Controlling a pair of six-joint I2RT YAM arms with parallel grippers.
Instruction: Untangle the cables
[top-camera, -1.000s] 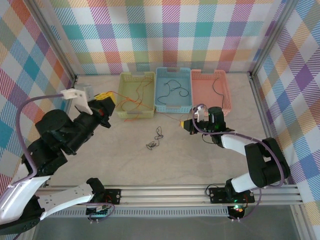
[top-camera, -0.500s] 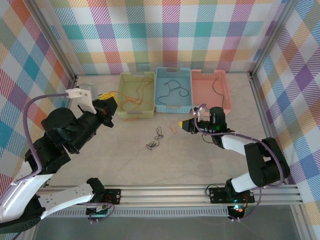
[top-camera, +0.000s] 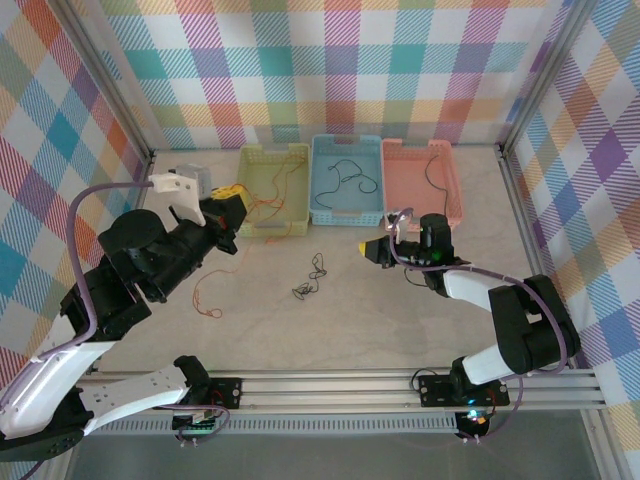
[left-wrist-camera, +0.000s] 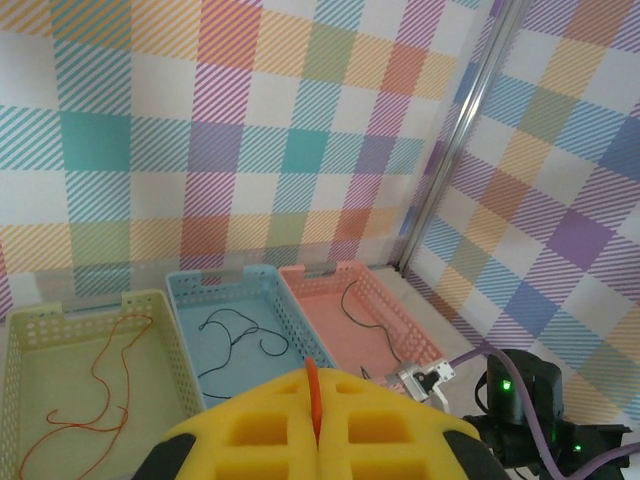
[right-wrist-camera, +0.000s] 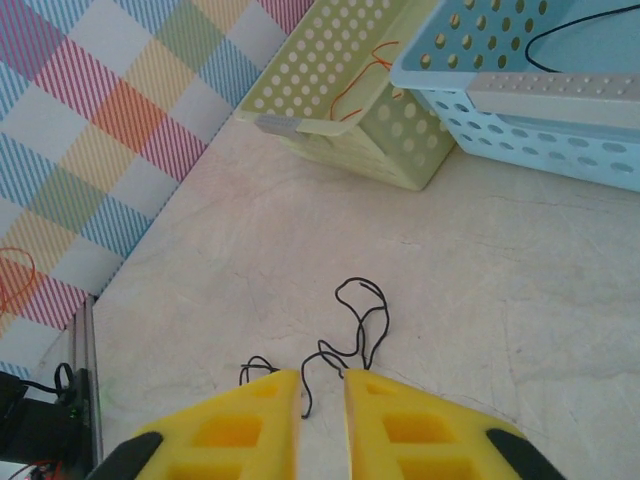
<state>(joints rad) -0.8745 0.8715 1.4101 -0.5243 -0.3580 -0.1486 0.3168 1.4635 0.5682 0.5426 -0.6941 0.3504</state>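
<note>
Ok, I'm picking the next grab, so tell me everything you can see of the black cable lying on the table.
The black cable is a very thin, limp wire, twisted into small loops in two bunches. It lies flat on the pale table, in front of the blue basket and apart from it. Nothing grips it.
</note>
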